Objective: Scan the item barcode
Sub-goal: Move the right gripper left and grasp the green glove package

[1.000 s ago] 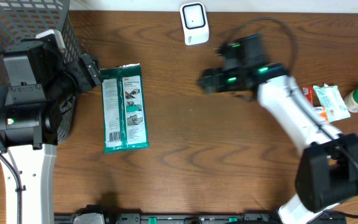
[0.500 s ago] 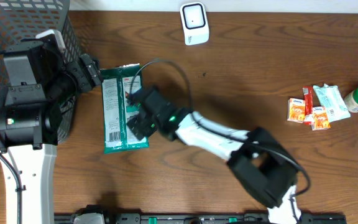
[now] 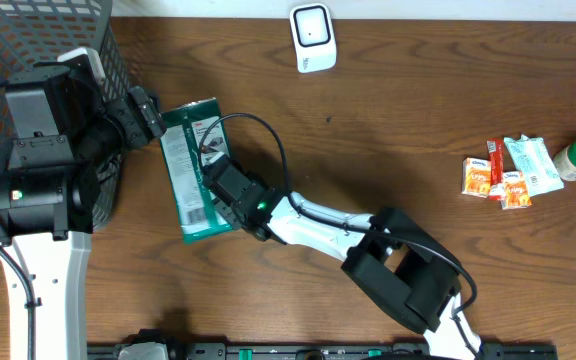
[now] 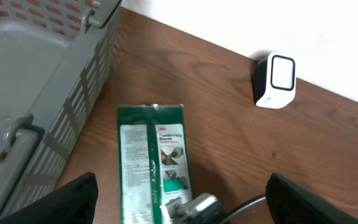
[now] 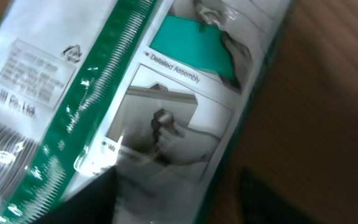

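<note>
Glinting on the woodgrain table (image 3: 398,120) lies a crinkly rectangular green packet (image 3: 186,165).

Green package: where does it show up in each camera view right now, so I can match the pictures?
Overhead: green package lies left of centre, tilted, beside the grey basket.
Left wrist: lower centre, running off the bottom edge.
Right wrist: close up, filling most of the frame.
Shared landmark: white barcode scanner, top centre overhead and upper right in the left wrist view; not in the right wrist view.
</note>
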Robot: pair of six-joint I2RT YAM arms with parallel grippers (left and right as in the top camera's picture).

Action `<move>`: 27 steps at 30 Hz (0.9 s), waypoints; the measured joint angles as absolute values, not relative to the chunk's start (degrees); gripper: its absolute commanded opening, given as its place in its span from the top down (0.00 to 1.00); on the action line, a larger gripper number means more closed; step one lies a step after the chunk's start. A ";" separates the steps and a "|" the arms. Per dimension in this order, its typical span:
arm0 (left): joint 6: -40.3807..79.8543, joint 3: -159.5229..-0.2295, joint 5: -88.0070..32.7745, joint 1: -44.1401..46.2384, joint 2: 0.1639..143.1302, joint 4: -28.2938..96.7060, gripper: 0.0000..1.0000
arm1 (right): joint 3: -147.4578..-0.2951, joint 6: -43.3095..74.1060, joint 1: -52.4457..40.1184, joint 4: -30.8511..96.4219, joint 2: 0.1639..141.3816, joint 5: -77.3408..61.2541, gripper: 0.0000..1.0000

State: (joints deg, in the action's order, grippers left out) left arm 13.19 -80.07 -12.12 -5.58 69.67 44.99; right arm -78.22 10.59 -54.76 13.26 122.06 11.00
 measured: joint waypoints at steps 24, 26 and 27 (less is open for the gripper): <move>13.19 -80.07 -12.12 -5.58 69.67 44.99 0.13 | -77.93 18.50 -47.18 23.59 117.99 5.19 0.29; 13.19 -80.07 -12.12 -5.58 69.67 44.99 0.13 | -77.73 17.45 -47.09 19.05 117.62 4.60 0.11; 13.19 -80.07 -12.12 -5.58 69.67 44.97 0.13 | -77.58 17.08 -47.09 17.08 117.43 4.47 0.09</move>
State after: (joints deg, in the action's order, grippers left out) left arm 13.19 -80.07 -12.12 -5.58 69.67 44.97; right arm -77.58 17.08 -47.09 17.08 117.43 4.47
